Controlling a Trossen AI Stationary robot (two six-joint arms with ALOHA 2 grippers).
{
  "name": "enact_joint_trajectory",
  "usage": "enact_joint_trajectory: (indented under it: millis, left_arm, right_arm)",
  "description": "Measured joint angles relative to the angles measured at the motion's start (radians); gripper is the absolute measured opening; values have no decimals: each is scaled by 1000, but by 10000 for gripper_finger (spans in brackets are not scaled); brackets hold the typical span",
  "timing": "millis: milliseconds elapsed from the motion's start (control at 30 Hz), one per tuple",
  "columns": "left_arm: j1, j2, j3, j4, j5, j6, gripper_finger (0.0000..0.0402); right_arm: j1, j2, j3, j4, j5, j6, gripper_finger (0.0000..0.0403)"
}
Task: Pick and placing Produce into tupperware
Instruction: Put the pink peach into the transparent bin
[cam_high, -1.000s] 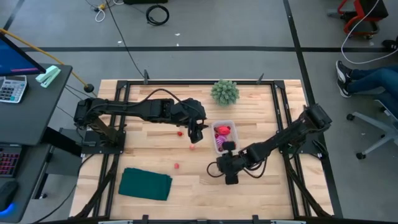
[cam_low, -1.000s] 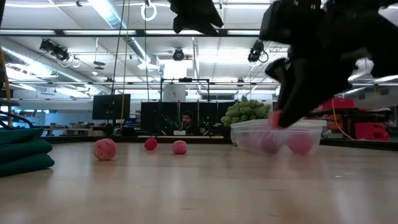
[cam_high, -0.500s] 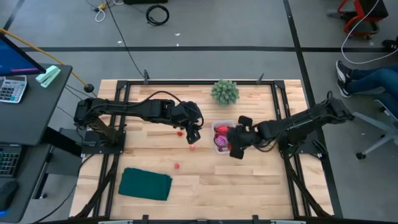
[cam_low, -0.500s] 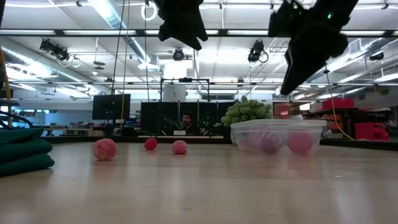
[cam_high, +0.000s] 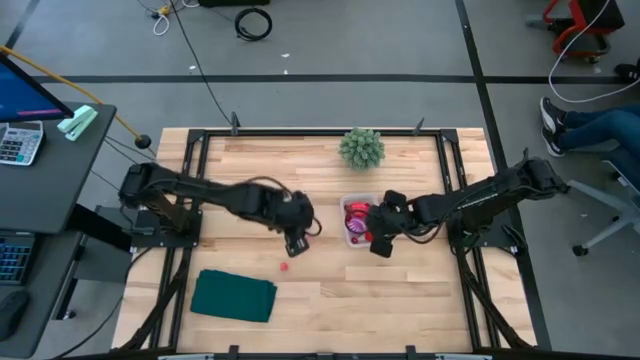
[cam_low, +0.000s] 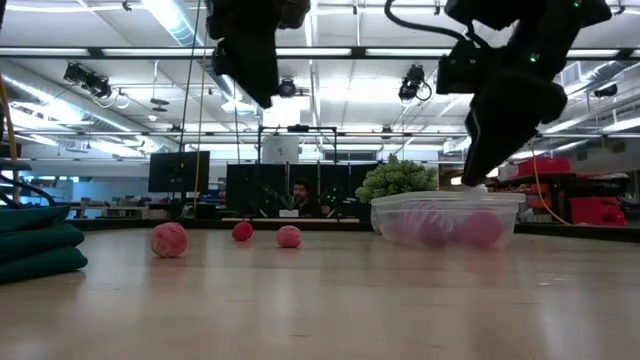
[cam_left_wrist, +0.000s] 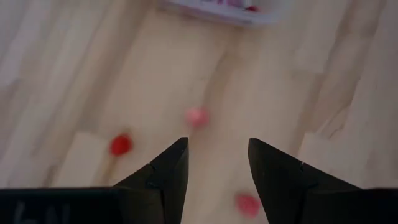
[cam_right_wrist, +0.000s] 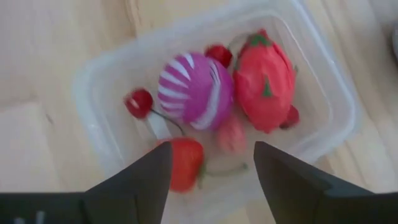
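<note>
The clear tupperware stands right of the table's middle. It holds a purple-striped ball, a larger red piece, a strawberry and cherries. My right gripper is open and empty just above the tub's near-right side; it also shows in its wrist view. My left gripper is open and empty above the table, left of the tub. Three small red pieces lie on the wood below it, one of them nearer the front.
A green bushy plant stands at the far edge behind the tub. A dark green folded cloth lies near the front left. Metal frame rails run along the table's sides. A person sits far off in the room.
My right gripper has gone from above the table just in front of the tub toward the far edge, stopping over the tub's near-right side. My left gripper has gone toward the near edge and a little left, away from the tub.
</note>
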Motion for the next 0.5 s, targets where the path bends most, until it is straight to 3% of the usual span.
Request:
enact_joint_trajectory:
  millis: [300, 500]
  left_arm:
    - [-64, 76, -237, 432, -18, -35, 172]
    - [-44, 140, -319, 567, -57, -52, 172]
  right_arm:
    - [0, -8, 1, 89, 1, -3, 236]
    - [0, -8, 1, 91, 1, -55, 236]
